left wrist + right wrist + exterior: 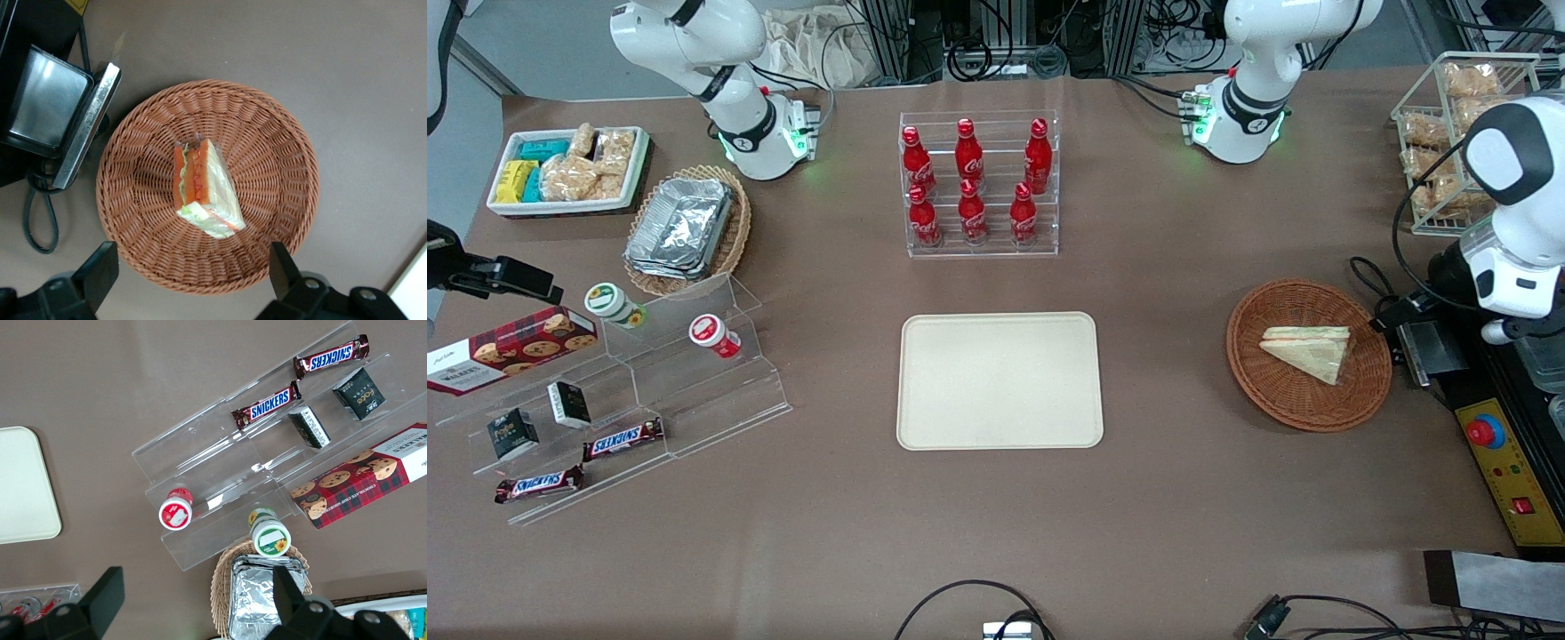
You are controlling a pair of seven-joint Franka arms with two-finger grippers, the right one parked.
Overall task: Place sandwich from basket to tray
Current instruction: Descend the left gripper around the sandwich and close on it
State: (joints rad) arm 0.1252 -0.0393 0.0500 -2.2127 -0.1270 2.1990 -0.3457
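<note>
The sandwich (pixel 1307 351), a wrapped triangular wedge with orange and green filling along its edge (pixel 207 190), lies in the round reddish-brown wicker basket (pixel 1245 356) toward the working arm's end of the table. The cream tray (pixel 1000 380) lies flat at the table's middle with nothing on it. My left gripper (pixel 192 252) hangs open well above the basket's rim (pixel 280 147). Its two dark fingers (pixel 103 267) stand wide apart, holding nothing and clear of the sandwich.
A black device with a metal plate (pixel 1427 347) and cables sits right beside the basket. A yellow control box with a red button (pixel 1498 444) lies nearer the camera. A rack of red bottles (pixel 978 182) stands farther from the camera than the tray.
</note>
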